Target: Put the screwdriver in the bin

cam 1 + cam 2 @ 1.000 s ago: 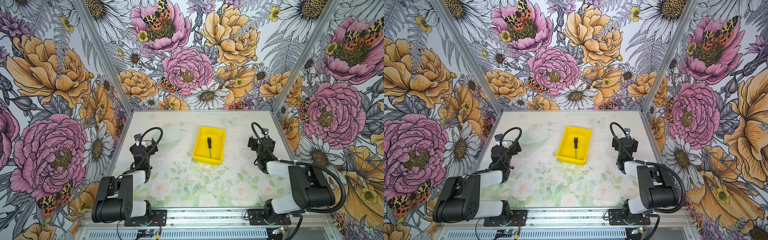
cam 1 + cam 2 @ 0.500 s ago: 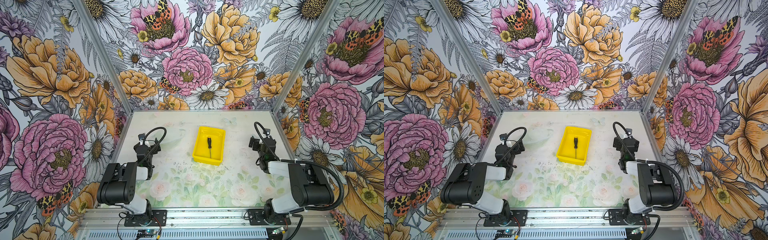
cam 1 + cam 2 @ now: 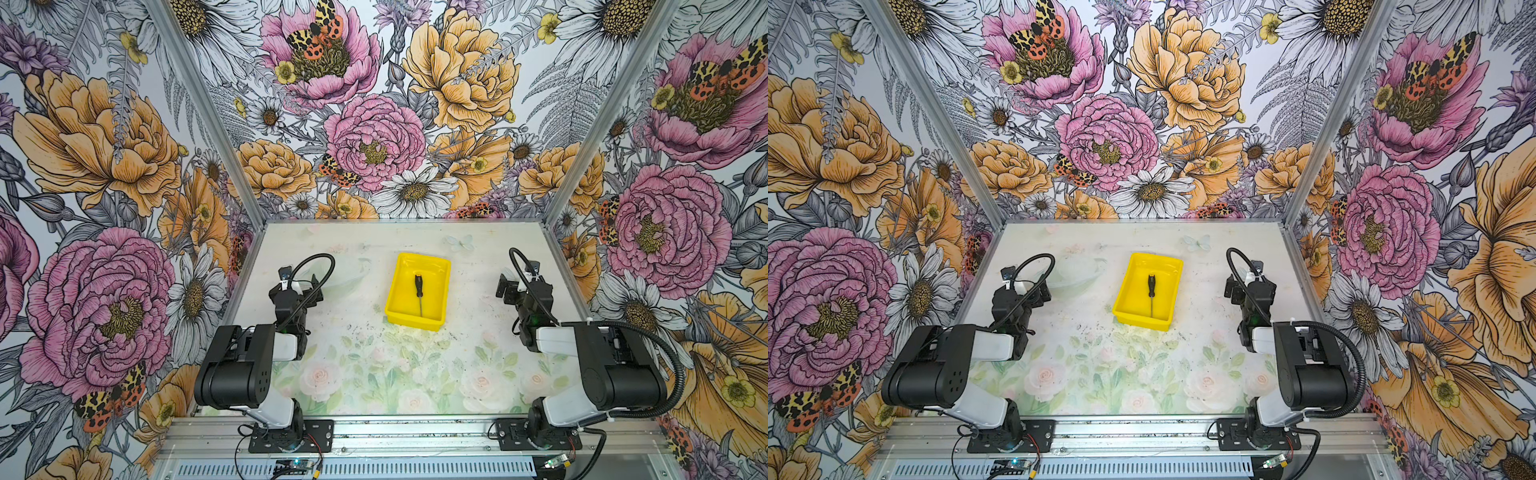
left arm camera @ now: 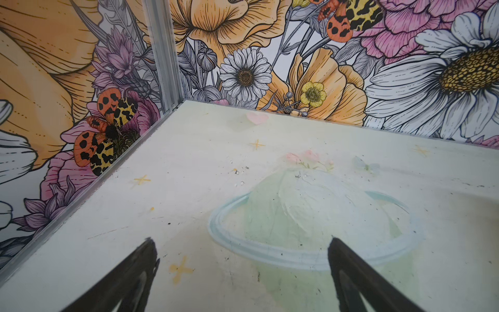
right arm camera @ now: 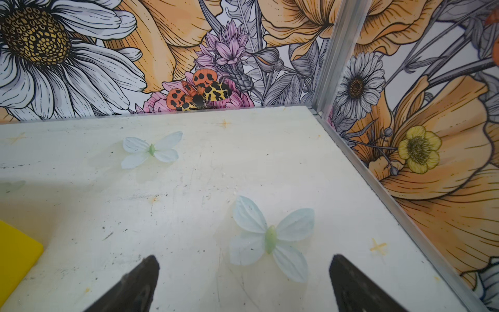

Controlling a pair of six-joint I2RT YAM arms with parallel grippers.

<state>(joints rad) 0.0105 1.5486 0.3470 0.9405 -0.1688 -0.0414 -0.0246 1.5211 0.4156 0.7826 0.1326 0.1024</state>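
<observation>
Floral-print table (image 3: 374, 374). Yellow bin (image 3: 411, 322) sits mid-table, between the two arms. Left gripper (image 4: 240, 241) and right gripper (image 5: 243, 259): jaws spread wide, nothing held (both well apart from bin). Screwdriver (image 3: 419, 289) lies flat inside bin, handle toward back wall.

The left arm (image 3: 245, 365) had big black round parts joined by white pieces; the right arm (image 3: 615, 370) looked the same; a fat bumpy black cable (image 3: 615, 324) hung off it; a thinner black cable (image 3: 332, 268) curled off the left arm; each arm stood on a black plate (image 3: 318, 434) with small screws.
</observation>
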